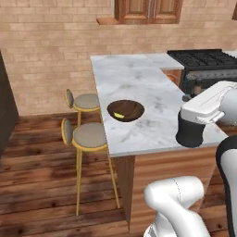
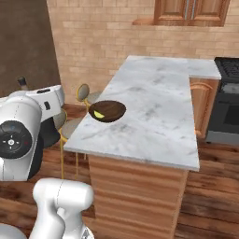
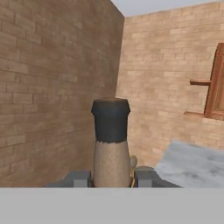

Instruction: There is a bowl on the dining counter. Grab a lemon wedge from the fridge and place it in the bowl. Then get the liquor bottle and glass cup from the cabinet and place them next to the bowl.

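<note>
stools (image 1: 90, 135): two, round grey seats, gold legs, on the wood floor just beside the left edge of the dining counter; one behind the other
bowl (image 1: 132, 107): dark brown, upright on the dining counter (image 1: 139, 74), near its left edge and towards the front; in the right base view (image 2: 112, 108) it sits at the counter's near-left edge
lemon wedge (image 1: 119, 115): small yellow piece lying inside the bowl, at its front-left part; also seen in the right base view (image 2: 99, 114)
dining counter: white-grey marble top on a reddish wood base, L-shaped, bare apart from the bowl
cabinet (image 1: 148, 11): reddish wood, on the brick wall above the far end of the counter, doors closed
stove (image 1: 203, 60): black, at the far right, just beside the counter
gripper (image 3: 112, 177): jaws partly closed, clamped on the liquor bottle (image 3: 110, 144); grey fingers (image 3: 78, 178) press it from both sides, low on the neck
liquor bottle: upright between the fingers, held up off any surface, tan-looking neck with a dark stopper on top; body cut off at the bottom of the hand view
behind the bottle: brick wall corner; a corner of the marble counter at lower right, well apart from the bottle; wooden cabinet edge at far right
</note>
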Tool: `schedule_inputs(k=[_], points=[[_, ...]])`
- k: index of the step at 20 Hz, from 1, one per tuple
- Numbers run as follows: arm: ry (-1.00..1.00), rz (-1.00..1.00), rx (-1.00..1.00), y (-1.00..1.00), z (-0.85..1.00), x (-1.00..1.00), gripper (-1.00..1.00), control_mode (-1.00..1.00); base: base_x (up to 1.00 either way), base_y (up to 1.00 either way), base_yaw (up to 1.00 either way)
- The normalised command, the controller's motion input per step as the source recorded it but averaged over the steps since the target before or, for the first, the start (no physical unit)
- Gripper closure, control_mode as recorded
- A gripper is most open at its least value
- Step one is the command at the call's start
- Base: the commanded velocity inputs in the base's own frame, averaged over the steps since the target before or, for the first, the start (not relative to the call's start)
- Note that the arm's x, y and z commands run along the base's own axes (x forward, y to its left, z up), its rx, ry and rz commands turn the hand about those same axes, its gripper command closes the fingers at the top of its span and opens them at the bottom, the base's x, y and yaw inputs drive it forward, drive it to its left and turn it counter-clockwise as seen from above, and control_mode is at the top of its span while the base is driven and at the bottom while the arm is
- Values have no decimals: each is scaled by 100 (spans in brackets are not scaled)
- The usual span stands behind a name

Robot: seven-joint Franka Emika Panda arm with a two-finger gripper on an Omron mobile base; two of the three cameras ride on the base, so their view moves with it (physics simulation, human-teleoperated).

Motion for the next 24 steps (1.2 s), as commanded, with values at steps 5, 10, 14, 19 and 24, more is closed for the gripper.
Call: schedule_inputs(k=[5, 10, 14, 19, 24], points=[[0, 0, 0, 0, 0, 0, 100, 100, 46, 82, -47], [0, 0, 0, 0, 0, 0, 100, 100, 52, 78, -51], [0, 0, 0, 0, 0, 0, 100, 100, 52, 80, -55], [0, 0, 0, 0, 0, 0, 100, 100, 45, 77, -60], [0, 0, 0, 0, 0, 0, 100, 100, 13, 69, -68]])
